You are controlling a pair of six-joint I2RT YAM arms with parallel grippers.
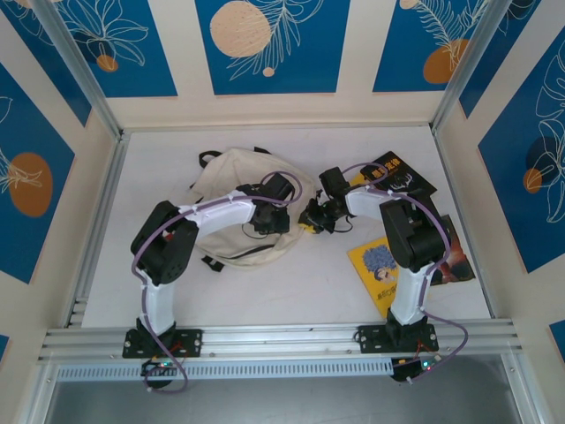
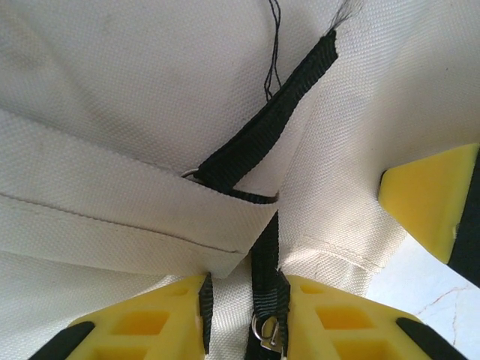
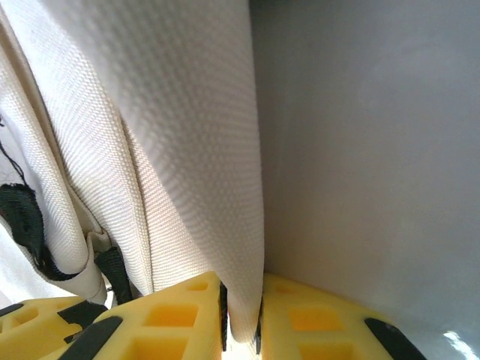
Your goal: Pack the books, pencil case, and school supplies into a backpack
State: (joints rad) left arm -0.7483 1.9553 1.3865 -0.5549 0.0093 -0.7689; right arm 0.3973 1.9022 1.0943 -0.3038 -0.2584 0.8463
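Observation:
The cream backpack (image 1: pixel 231 190) lies on the table under my left arm. My left gripper (image 2: pixel 244 324) rests at its right edge, jaws narrowly open. A black strap (image 2: pixel 268 281) with a metal zipper ring (image 2: pixel 268 331) sits in the gap against one pad, unpinched. My right gripper (image 3: pixel 241 319) meets it from the right, shut on a fold of backpack cloth (image 3: pixel 202 150). To the right lie the books: a black one with orange lettering (image 1: pixel 408 173), a yellow one (image 1: pixel 372 263) and a dark one (image 1: pixel 459 265). The pencil case and school supplies are out of view.
A yellow finger of the right gripper (image 2: pixel 429 196) shows close beside the left one. Aluminium frame posts (image 1: pixel 101 190) and blue patterned walls enclose the white table (image 1: pixel 291 283). Both arm bases sit on the rail (image 1: pixel 282 340) at the near edge.

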